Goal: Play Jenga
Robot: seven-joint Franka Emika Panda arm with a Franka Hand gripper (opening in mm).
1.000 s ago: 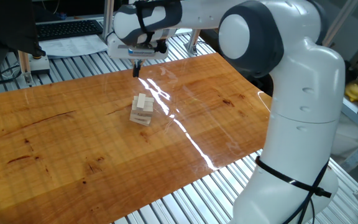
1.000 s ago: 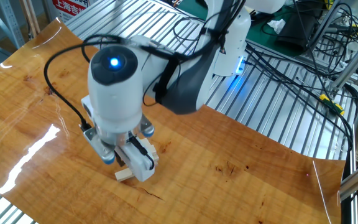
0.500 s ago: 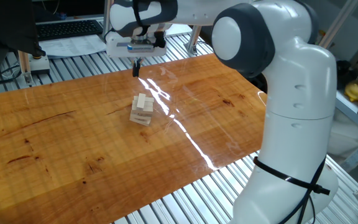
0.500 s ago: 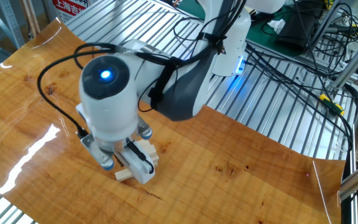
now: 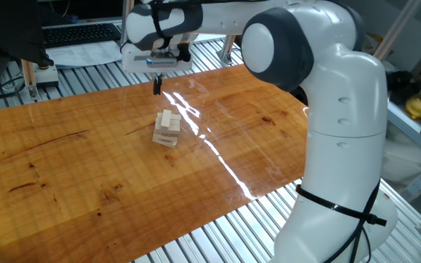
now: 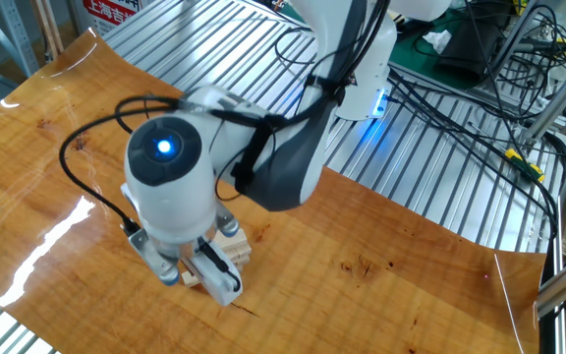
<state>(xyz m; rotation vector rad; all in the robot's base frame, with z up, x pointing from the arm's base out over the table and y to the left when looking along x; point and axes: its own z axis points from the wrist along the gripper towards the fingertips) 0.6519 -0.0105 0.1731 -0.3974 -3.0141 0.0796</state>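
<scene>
The Jenga tower (image 5: 167,128) is a short stack of pale wooden blocks in crossed layers, standing on the wooden board (image 5: 64,168) left of the glare streak. My gripper (image 5: 157,86) hangs in the air above and behind the tower, apart from it. Its dark fingers point down, pressed together and empty. In the other fixed view the hand (image 6: 214,276) covers most of the tower (image 6: 232,248); only a few block ends show beside it.
The board lies on a slatted metal table (image 5: 218,234). A keyboard (image 5: 79,33) and papers sit at the back left. Cables (image 6: 460,108) run across the slats behind the arm's base. A yellow object (image 5: 418,107) is at the far right.
The hand has shifted a little to the left in one fixed view and toward the camera in the other, covering more of the tower. The tower has not moved.
</scene>
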